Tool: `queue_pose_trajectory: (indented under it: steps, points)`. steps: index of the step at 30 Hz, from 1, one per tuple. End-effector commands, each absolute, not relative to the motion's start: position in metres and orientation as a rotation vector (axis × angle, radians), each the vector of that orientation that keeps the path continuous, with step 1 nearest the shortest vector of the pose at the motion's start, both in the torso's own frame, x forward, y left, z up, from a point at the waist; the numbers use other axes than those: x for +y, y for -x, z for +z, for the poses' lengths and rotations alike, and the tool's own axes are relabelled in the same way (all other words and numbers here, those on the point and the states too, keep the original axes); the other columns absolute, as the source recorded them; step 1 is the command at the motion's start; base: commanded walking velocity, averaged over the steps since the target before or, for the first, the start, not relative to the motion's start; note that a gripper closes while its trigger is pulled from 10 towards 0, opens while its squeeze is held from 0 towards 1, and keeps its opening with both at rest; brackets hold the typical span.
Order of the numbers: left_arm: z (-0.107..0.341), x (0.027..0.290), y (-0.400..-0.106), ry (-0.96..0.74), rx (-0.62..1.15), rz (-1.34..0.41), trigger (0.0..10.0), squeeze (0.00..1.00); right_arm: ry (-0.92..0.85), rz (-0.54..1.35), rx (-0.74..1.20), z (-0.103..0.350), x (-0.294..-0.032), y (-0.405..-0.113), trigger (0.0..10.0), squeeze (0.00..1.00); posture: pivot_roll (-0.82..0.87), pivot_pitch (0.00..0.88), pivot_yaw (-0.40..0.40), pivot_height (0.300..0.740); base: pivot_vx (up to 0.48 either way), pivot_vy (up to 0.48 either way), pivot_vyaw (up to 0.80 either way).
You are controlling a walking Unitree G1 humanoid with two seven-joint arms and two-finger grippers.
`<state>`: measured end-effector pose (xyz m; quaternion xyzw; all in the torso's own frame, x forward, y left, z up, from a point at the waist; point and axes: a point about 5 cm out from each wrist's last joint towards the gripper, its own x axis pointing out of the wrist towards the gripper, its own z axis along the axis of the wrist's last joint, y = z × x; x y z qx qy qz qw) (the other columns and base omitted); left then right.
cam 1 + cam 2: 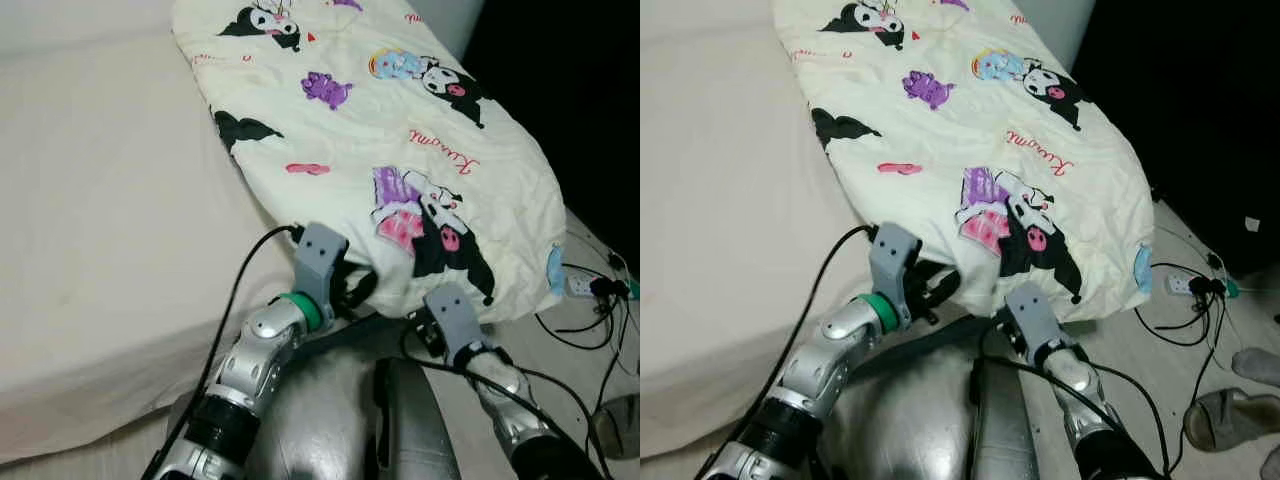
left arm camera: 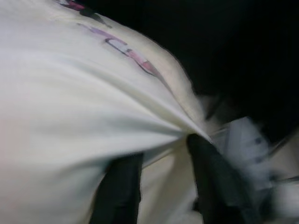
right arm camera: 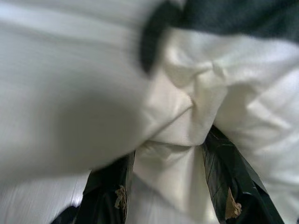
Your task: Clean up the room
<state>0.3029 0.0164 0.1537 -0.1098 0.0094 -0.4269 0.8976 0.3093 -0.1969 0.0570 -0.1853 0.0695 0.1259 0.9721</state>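
Cream quilt (image 1: 380, 150) bunched between both grippers' fingers (image 3: 224, 177).

A wide bed (image 1: 100, 220) in a plain beige sheet takes up the left side. To the right the room falls into deep shadow. On the pale floor (image 1: 1140, 370) lie black cables (image 1: 1185, 325), a white power strip (image 1: 1181, 283) and grey slippers (image 1: 1225, 410).

Home bedroom: bed (image 1: 90, 230) with cartoon-print quilt (image 1: 400, 140), power strip (image 1: 585, 285), cables on floor.
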Motion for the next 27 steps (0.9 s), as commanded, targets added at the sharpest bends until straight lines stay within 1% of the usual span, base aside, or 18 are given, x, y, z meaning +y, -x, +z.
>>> queue_pose_trajectory:
  steps: [1, 4, 6, 8, 9, 10, 12, 14, 15, 16, 18, 19, 20, 21, 22, 24, 26, 27]
  points:
    - [0.179, 0.008, -0.291, 0.368, -0.026, -1.027, 10.0, 0.0, 0.357, 0.241, 0.108, 0.062, -0.194, -0.313, 10.0, 0.0, -0.12, 0.127, 0.051, 0.535, 0.0, 0.0, 0.0]
    - [0.194, 0.008, -0.287, 0.425, -0.058, -1.08, 10.0, 0.0, 0.361, 0.244, 0.095, 0.066, -0.192, -0.316, 10.0, 0.0, -0.12, 0.127, 0.05, 0.535, 0.0, 0.0, 0.0]
    - [0.21, 0.015, -0.288, 0.488, -0.09, -1.119, 10.0, 0.0, 0.362, 0.244, 0.093, 0.066, -0.191, -0.316, 10.0, 0.0, -0.12, 0.125, 0.049, 0.535, 0.0, 0.0, 0.0]
    - [0.21, 0.015, -0.288, 0.488, -0.09, -1.119, 10.0, 0.0, 0.362, 0.244, 0.093, 0.066, -0.191, -0.316, 10.0, 0.0, -0.12, 0.125, 0.049, 0.535, 0.0, 0.0, 0.0]
    - [0.234, 0.037, -0.292, 0.562, -0.135, -1.17, 10.0, 0.0, 0.362, 0.243, 0.099, 0.064, -0.19, -0.314, 10.0, 0.0, -0.12, 0.125, 0.049, 0.535, 0.0, 0.0, 0.0]
    - [0.234, 0.037, -0.292, 0.562, -0.135, -1.17, 10.0, 0.0, 0.362, 0.243, 0.099, 0.064, -0.19, -0.314, 10.0, 0.0, -0.12, 0.125, 0.049, 0.535, 0.0, 0.0, 0.0]
    - [0.241, 0.047, -0.292, 0.563, -0.152, -1.188, 10.0, 0.0, 0.362, 0.244, 0.103, 0.062, -0.19, -0.312, 10.0, 0.0, -0.12, 0.127, 0.052, 0.535, 0.0, 0.0, 0.0]
    - [0.231, 0.068, -0.294, 0.364, -0.148, -1.153, 10.0, 0.0, 0.351, 0.283, 0.135, 0.055, -0.187, -0.306, 10.0, 0.0, -0.12, 0.129, 0.061, 0.535, 0.0, 0.0, 0.0]
    - [0.223, 0.075, -0.296, 0.273, -0.133, -1.117, 10.0, 0.0, 0.346, 0.323, 0.156, 0.051, -0.183, -0.303, 10.0, 0.0, -0.12, 0.129, 0.063, 0.535, 0.0, 0.0, 0.0]
    - [0.21, 0.085, -0.304, 0.172, -0.098, -1.007, 10.0, 0.0, 0.371, 0.475, 0.249, 0.036, -0.173, -0.29, 10.0, 0.0, -0.12, 0.129, 0.065, 0.535, 0.0, 0.0, 0.0]
    - [0.21, 0.085, -0.304, 0.172, -0.098, -1.007, 10.0, 0.0, 0.371, 0.475, 0.249, 0.036, -0.173, -0.29, 10.0, 0.0, -0.12, 0.129, 0.065, 0.535, 0.0, 0.0, 0.0]
    - [0.199, 0.094, -0.311, 0.1, -0.072, -0.893, 10.0, 0.0, 0.433, 0.603, 0.304, 0.025, -0.166, -0.277, 10.0, 0.0, -0.13, 0.13, 0.066, 0.535, 0.0, 0.0, 0.0]
    - [0.182, 0.118, -0.327, -0.041, -0.031, -0.625, 10.0, 0.0, 0.54, 0.716, 0.366, 0.009, -0.166, -0.254, 10.0, 0.0, -0.13, 0.13, 0.066, 0.535, 0.0, 0.0, 0.0]
    - [0.179, 0.123, -0.33, -0.069, -0.027, -0.572, 10.0, 0.0, 0.561, 0.72, 0.366, 0.007, -0.168, -0.25, 10.0, 0.0, -0.12, 0.134, 0.06, 0.535, 0.0, 0.0, 0.0]
    - [0.179, 0.123, -0.33, -0.069, -0.027, -0.572, 10.0, 0.0, 0.561, 0.72, 0.366, 0.007, -0.168, -0.25, 10.0, 0.0, -0.12, 0.134, 0.06, 0.535, 0.0, 0.0, 0.0]
    - [0.165, 0.148, -0.339, -0.21, 0.0, -0.34, 10.0, 0.0, 0.561, 0.635, 0.336, 0.014, -0.183, -0.248, 10.0, 0.0, -0.13, 0.138, 0.056, 0.535, 0.0, 0.0, 0.0]
    - [0.159, 0.17, -0.345, -0.236, 0.021, -0.154, 10.0, 0.0, 0.573, 0.564, 0.311, 0.022, -0.197, -0.248, 10.0, 0.0, -0.13, 0.138, 0.056, 0.535, 0.0, 0.0, 0.0]
    - [0.158, 0.176, -0.347, -0.221, 0.03, -0.108, 10.0, 0.0, 0.579, 0.549, 0.304, 0.025, -0.2, -0.249, 10.0, 0.0, -0.14, 0.139, 0.057, 0.535, 0.0, 0.0, 0.0]
